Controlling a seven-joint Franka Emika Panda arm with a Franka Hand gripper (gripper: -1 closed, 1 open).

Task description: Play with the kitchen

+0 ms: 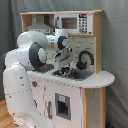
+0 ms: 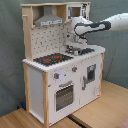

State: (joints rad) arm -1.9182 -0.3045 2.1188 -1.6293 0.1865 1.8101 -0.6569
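My white arm [image 2: 107, 23] reaches out level over the top of the kitchen [image 2: 62, 70] and bends down at the wrist. My claw [image 2: 75, 50] hangs just above the sink [image 2: 86, 51], at the end of the counter near the black tap [image 1: 84, 58]. In the first exterior view my big round body and shoulder [image 1: 30, 55] stand on the first exterior view's left, close against the kitchen [image 1: 70, 75], and my claw [image 1: 64, 71] points down over the sink [image 1: 75, 74]. My claw is spread wide, but I cannot tell if it touches the sink.

There is one kitchen. It stands on a pale wood floor [image 2: 100, 112] in front of a grey curtain [image 2: 10, 55]. I count one hob [image 2: 50, 59], one oven door [image 2: 64, 95], one hood [image 2: 49, 21], one microwave [image 1: 72, 22] and one tap. Two knobs [image 2: 56, 76] sit above the oven door.

The kitchen is tall. It is white with pale wood edges. The hob is dark with red rings on it. The oven door has a window and a grey bar handle. The back wall is white with rows of little dots. The hood is grey and sits up high, next to the small microwave. A second small door [image 2: 91, 73] with a dark window is under the sink.
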